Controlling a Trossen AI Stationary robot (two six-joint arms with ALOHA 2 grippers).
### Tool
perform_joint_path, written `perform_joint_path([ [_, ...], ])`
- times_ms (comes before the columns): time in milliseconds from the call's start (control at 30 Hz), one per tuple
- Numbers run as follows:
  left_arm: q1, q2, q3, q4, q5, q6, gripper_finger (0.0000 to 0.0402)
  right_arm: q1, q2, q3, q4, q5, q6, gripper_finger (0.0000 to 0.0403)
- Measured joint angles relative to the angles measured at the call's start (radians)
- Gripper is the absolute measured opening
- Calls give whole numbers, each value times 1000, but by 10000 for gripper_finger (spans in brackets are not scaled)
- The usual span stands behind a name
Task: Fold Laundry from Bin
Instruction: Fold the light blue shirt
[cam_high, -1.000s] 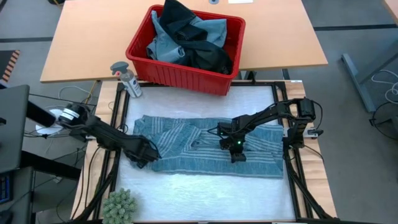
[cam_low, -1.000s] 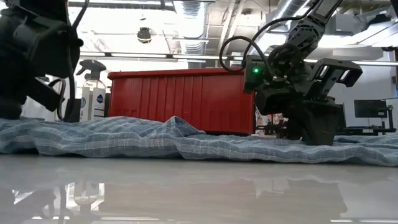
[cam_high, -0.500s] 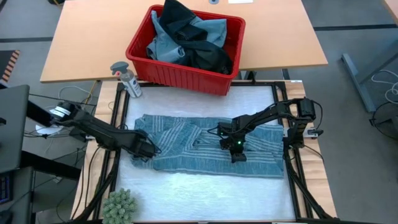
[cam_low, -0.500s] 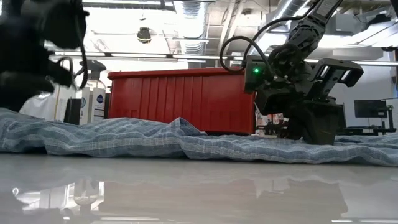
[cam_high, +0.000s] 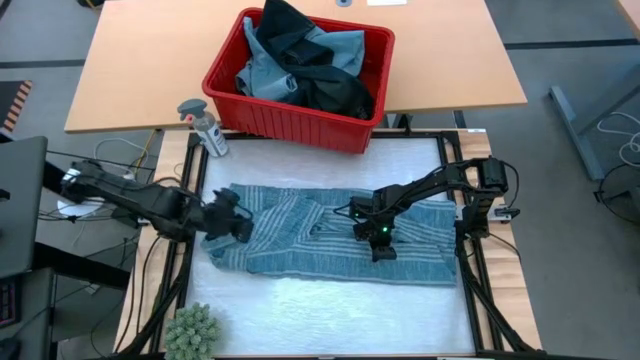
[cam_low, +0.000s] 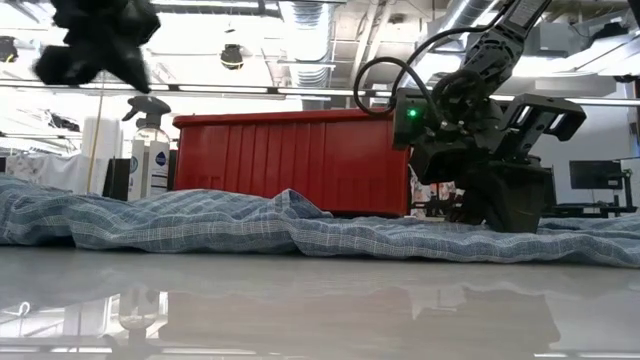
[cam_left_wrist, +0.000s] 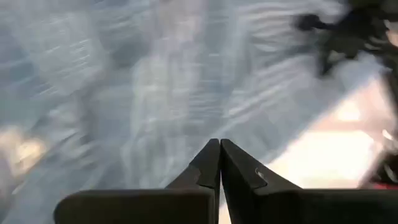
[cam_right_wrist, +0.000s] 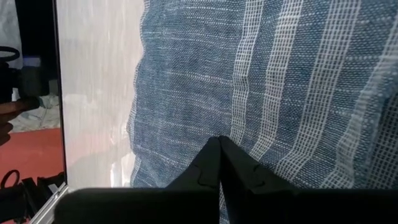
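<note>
The desk (cam_high: 320, 300) carries most of the scene: a pale work surface framed by dark rails, with a wooden top beyond it on the far side. Spread across its middle lies the striped garment (cam_high: 300, 235), grey-blue with pale stripes, lying mostly flat from left to right but rumpled, with a ridge of bunched cloth near its centre and an uneven left edge. No clean fold shows in it yet.

On the far side sits the red bin (cam_high: 375, 100), with the rest of the laundry (cam_high: 300, 65) heaped in it: a light blue piece and dark pieces, tumbled together and standing above the rim. So the task looks to be at an early stage: one garment is out and laid on the desk but not folded, and several wait in the bin.

The right gripper (cam_high: 382, 240) rests down on the right half of the striped garment, its fingers (cam_right_wrist: 211, 165) pressed together with their tips on the weave; whether a thread of cloth is pinched between them I cannot tell. In the low view it stands planted on the cloth in front of the bin.

The left gripper (cam_high: 232, 222) hangs above the garment's left end, raised off it in the low view, its fingers (cam_left_wrist: 208, 165) pressed together with nothing held.

A spray bottle (cam_high: 205, 127) stands just left of the bin's near corner, and a small green spiky plant (cam_high: 192, 332) sits at the desk's near left corner.
</note>
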Motion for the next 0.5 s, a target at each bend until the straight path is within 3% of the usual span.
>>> perform_joint_path([
  [167,-55,67,-60,37,55,49,0,0,0,-1,16,-1,31,37],
  [500,-275,38,-190,38,39,-290,0,7,0,-1,22,-5,52,38],
])
